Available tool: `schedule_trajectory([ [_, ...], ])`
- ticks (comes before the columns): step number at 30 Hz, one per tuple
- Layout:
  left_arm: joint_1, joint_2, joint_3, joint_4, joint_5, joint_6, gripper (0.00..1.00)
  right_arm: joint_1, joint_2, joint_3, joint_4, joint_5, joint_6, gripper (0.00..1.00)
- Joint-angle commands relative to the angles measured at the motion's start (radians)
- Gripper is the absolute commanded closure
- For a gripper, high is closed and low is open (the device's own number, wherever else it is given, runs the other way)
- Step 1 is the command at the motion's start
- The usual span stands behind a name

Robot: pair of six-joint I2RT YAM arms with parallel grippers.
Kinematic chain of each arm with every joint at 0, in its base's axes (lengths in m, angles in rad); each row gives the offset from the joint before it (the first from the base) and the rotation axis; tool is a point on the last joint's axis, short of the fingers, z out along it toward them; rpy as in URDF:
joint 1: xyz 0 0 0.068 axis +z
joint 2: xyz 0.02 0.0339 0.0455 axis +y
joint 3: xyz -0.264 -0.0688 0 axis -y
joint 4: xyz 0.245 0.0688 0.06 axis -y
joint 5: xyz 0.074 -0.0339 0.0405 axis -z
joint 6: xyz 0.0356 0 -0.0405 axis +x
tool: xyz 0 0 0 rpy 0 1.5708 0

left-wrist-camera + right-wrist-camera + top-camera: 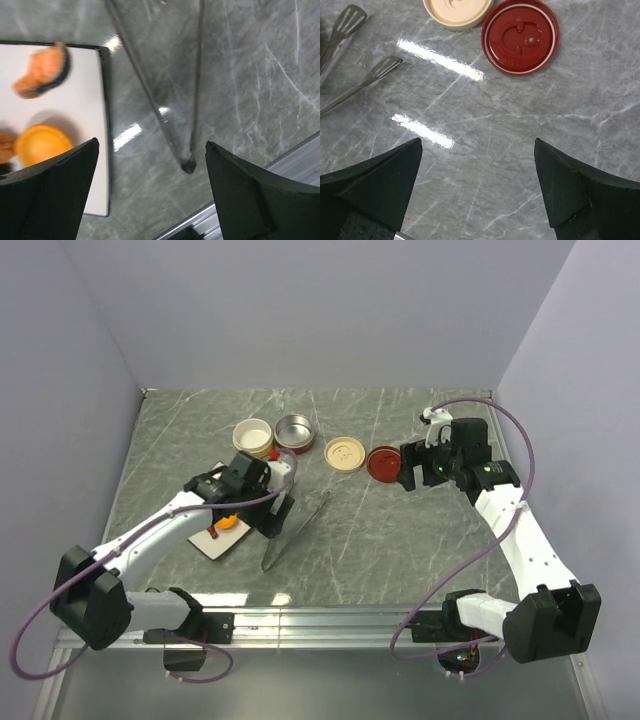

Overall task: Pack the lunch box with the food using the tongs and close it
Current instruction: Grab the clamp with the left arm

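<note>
Zero food packed so far, as far as I can see. Both halves of the lunch box, the small round cream tub (252, 435) and the dark red round tub with the steel inside (292, 430), sit side by side near the far edge of the grey marble-look table (400, 540), left of middle. Both look empty from above. Their lids are off: the cream disc lid (457, 11) and the dark red disc lid (520, 39) lie flat just right of the tubs, close together.

The food is on the white square plate (85, 100) toward the near left corner, partly under the left arm. I can make out an orange ball (42, 144) and an orange-red wedge with a dark rind (42, 72). The rest is hidden or too blurry.

The long slim silver metal tongs (167, 115) lie loose on the table just right of the plate, with the joined end toward the near edge and the tips pointing at the lids. The left gripper (150, 150) hangs over that joined end with its jaws spread wide, gripping nothing. The right gripper (477, 142) hovers by the red lid, also wide apart and empty.

My read is that grabbing the tongs is the step in hand. Pretty much everything is left: moving each bit of food into the tubs, then both lids on.
</note>
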Motion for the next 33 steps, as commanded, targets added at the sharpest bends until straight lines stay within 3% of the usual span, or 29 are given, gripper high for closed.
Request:
schedule_trajectory([
  [1,-0.061,0.043,-0.042,0.075,-0.067,-0.117,0.07,0.006,0.013,0.042,-0.01,0.019,-0.02,0.0],
  [5,-0.101,0.097,-0.09,0.127,-0.042,-0.194,0.08,0.004,0.034,0.053,-0.03,0.02,-0.029,0.0],
  [17,-0.15,0.224,-0.06,0.101,-0.001,-0.186,0.07,0.006,0.04,0.054,-0.038,0.02,-0.038,0.0],
  [33,-0.17,0.469,0.052,0.098,-0.077,-0.211,0.12,0.004,0.021,0.051,-0.041,0.048,-0.043,0.0],
])
